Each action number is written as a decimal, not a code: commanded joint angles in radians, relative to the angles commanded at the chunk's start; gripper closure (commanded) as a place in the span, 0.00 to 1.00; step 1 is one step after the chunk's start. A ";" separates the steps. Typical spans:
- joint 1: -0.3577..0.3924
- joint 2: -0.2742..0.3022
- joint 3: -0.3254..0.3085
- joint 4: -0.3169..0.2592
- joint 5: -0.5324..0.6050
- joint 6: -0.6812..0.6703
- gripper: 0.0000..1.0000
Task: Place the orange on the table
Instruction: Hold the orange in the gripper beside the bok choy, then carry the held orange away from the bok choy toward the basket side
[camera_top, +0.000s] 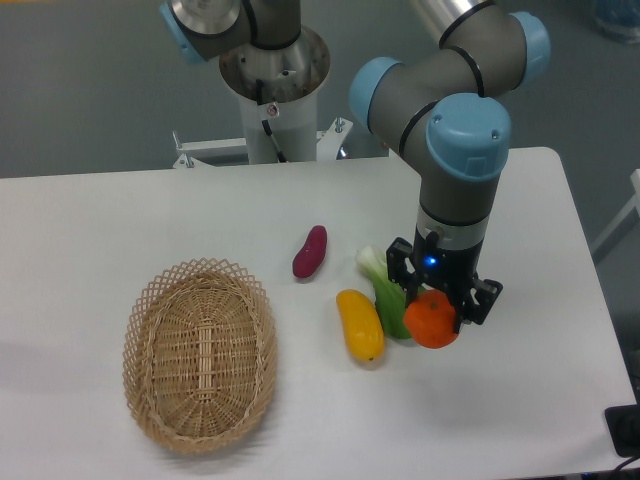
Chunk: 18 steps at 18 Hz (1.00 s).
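Observation:
The orange (432, 320) is a small round bright-orange fruit, right of centre, seen against the white table (120, 220). My gripper (438, 308) stands directly over it, its black fingers on either side of the fruit and closed against it. The orange is in my gripper; I cannot tell whether it touches the tabletop. The upper part of the fruit is hidden by the gripper body.
A green leafy vegetable (388, 298) lies by the orange, to its left in view, with a yellow squash (361, 325) further left. A purple sweet potato (310, 252) lies behind them. A woven wicker basket (200, 352) sits at front left. The arm's base (275, 90) stands at the table's back edge.

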 joint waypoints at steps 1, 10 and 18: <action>0.000 0.000 -0.008 0.005 0.003 0.000 0.28; -0.023 -0.044 -0.032 0.086 0.003 -0.050 0.29; -0.089 -0.167 -0.032 0.218 0.012 -0.262 0.29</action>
